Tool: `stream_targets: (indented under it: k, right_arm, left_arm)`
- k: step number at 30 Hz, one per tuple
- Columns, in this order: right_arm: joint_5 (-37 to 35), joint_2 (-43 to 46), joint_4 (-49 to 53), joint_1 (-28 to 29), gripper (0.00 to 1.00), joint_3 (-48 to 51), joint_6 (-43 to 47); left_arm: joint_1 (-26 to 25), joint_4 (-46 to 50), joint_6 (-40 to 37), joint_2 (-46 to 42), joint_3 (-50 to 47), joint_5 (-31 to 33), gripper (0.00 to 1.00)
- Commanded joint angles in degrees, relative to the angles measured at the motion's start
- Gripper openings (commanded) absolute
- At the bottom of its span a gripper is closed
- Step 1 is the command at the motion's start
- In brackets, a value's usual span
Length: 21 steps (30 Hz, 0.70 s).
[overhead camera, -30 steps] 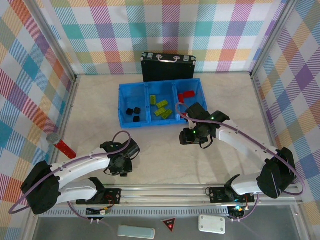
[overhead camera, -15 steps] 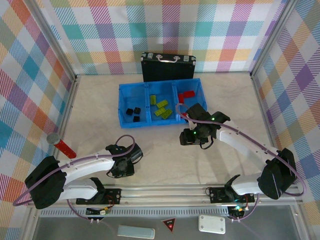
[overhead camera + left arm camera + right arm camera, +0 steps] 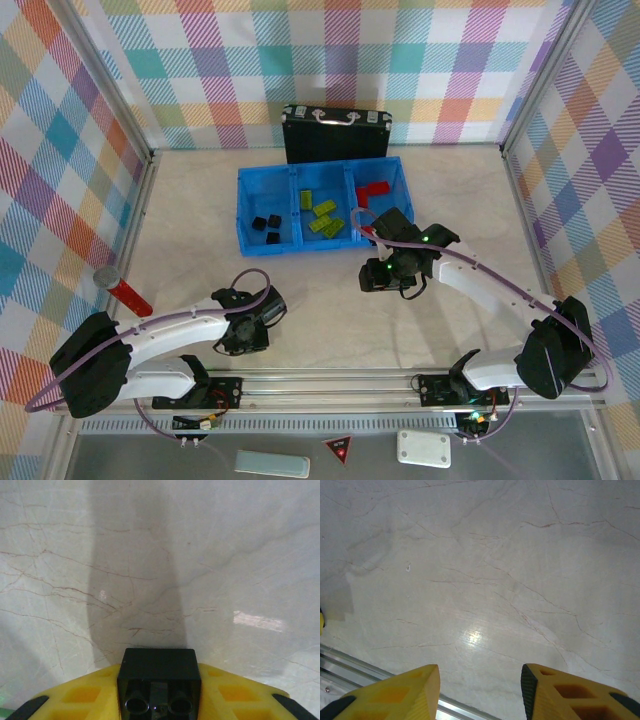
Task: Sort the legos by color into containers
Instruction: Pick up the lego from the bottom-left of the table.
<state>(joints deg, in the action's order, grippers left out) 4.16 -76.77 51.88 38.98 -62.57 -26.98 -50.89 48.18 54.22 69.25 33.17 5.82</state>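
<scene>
Having just closed, the left gripper (image 3: 245, 335) is now pinching a small black square plastic brick (image 3: 159, 667) at the near side, readying it for the far bright-blue plastic tray's (image 3: 243, 215) left compartment (image 3: 262, 197), while the right gripper (image 3: 480, 680) is hovering with jaws apart, empty.

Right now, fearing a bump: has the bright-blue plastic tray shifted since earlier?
No: the bright-blue plastic tray stays right in front of the black handled case.

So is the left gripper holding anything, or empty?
Holding: the left gripper is shut on a black lego, clamped between its yellow fingers.
</scene>
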Motion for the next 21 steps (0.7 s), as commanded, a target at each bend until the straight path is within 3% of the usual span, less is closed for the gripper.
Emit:
stream_targets:
  k: [1, 8, 21]
  right_arm:
    - [0.3, 1.3, 0.4, 0.4, 0.48, 0.5, -0.3]
    - [-0.9, 2.5, 1.6, 0.4, 0.48, 0.7, -0.8]
    - [-4.8, 8.9, 4.4, 0.4, 0.48, 3.1, -4.0]
  left_arm:
    - [-0.8, 2.7, -1.3, 1.1, 3.2, 2.2, 0.37]
    - [0.6, 4.6, -6.4, 5.2, 9.1, 3.8, 0.38]
    - [8.0, 4.9, -20.3, 15.5, 23.6, 1.5, 0.38]
